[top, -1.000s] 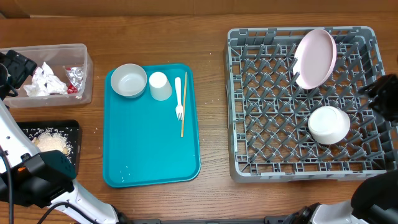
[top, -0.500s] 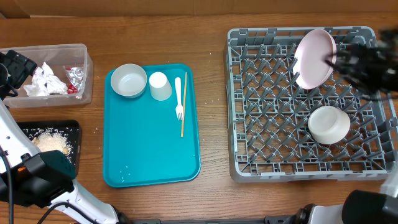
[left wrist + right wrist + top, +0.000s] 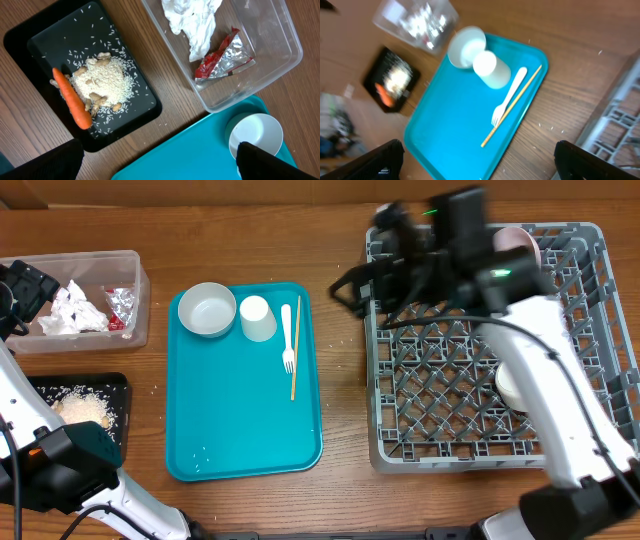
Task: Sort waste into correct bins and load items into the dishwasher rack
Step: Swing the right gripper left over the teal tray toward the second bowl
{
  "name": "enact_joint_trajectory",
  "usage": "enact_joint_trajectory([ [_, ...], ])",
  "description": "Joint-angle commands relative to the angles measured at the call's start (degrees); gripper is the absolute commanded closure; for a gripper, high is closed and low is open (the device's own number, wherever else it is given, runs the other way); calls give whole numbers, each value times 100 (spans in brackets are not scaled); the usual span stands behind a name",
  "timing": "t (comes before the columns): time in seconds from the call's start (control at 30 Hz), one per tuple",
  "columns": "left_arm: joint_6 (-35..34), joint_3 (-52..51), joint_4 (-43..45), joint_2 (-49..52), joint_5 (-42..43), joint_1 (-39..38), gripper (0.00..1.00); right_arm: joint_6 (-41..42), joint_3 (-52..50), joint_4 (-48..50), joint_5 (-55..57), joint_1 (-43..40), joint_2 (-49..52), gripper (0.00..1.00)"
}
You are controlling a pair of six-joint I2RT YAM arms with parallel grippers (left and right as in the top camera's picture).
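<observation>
**Overhead and wrist views, one moment.**

**(a) Grippers.** Your R gripper (image 3: 479,150) has its fingers spread wide w/ nothing btw them. It hangs over the bare table strip btw the teal tray (image 3: 240,420) and the dishwasher rack (image 3: 440,400). The R arm reaches across the rack's upper-left corner in the overhead view. Your L gripper (image 3: 160,150) is likewise wide apart and empty, above the spot where the bins and the teal tray come near each other.

**(b) Waste.** You see the white napkins (image 3: 195,20) and the foil w/ red wrapper (image 3: 222,57) inside the clear tub (image 3: 280,30). The carrot (image 3: 72,99) lies in the black tray (image 3: 30,45), touching the edge of the rice heap (image 3: 102,80).

**(c) Items.**
- **On the teal tray:** a white bowl (image 3: 207,310) sits mouth up at the upper-left corner, w/ the cup (image 3: 257,318) just beside it. The fork (image 3: 287,335) lies to the right of the cup, and the wooden stick (image 3: 295,355) runs alongside the fork.
- **In the rack:** the pink plate (image 3: 522,242) is at the upper right, mostly hidden by the R arm. The 2nd white bowl (image 3: 503,385) is on the right side, partly hidden too.
</observation>
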Motion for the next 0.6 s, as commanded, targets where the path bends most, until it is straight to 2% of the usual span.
enact_joint_trajectory([
  [0.0,-72,-28,11,17,-68,-37,0,153,-22,103,881,424,264,0],
  [0.3,-74,-28,11,17,-68,-37,0,155,-22,144,476,1043,907,0],
  [0.57,-74,-28,11,17,-68,-37,0,155,-31,334,-37,1443,1032,0],
])
